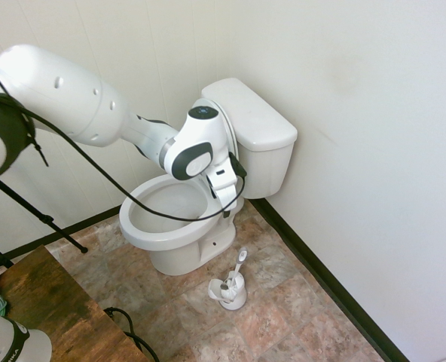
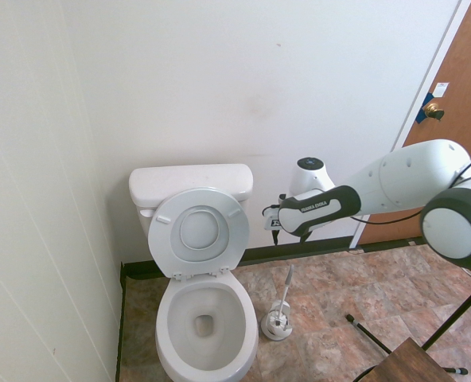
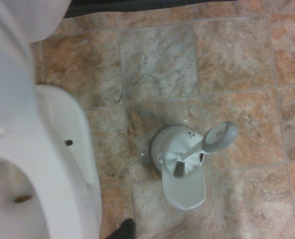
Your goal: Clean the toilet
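Note:
The toilet (image 1: 170,226) is glossy white, its seat and lid (image 2: 200,231) raised against the tank (image 2: 189,183), so the oval bowl (image 2: 206,322) lies open. My gripper (image 1: 227,208) hangs in the air beside the bowl on the brush side, pointing down, open and holding nothing. In the second exterior view the gripper (image 2: 274,231) is right of the raised lid, well above the floor. Straight below it a white toilet brush (image 3: 218,137) with a grey handle end stands in its holder (image 3: 183,172) on the tiles. The wrist view also catches the toilet's rim (image 3: 63,149).
The toilet stands in a corner, with white walls close behind and beside it. A black baseboard (image 1: 321,279) runs along the tiled floor (image 3: 157,64). A wooden table top (image 1: 50,309) is near the arm's base. A brown door (image 2: 454,103) is across the room.

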